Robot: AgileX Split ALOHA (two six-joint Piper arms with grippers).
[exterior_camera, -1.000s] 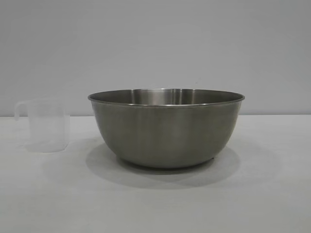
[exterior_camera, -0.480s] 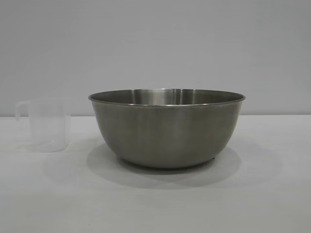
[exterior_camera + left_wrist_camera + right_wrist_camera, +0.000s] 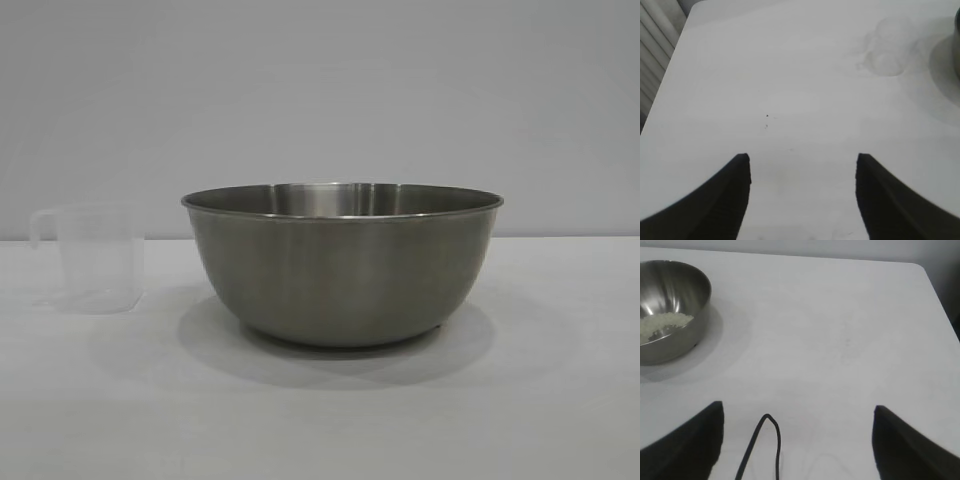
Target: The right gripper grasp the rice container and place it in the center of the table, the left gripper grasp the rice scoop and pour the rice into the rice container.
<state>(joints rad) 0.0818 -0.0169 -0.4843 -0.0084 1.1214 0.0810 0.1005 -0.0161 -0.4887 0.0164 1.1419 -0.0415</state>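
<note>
Rice is already in the bowl; both arms stand back, holding nothing.

The large round stainless-steel rice container (image 3: 342,265) sits mid-table with whitish rice (image 3: 662,323) inside. The translucent plastic rice scoop (image 3: 88,259) stands upright beside it, toward the white table's (image 3: 320,420) left edge, apparently empty. The black left gripper (image 3: 802,192) and the black right gripper (image 3: 797,440) hang spread wide, touching nothing; judging by this, nothing remains but parking.
</note>
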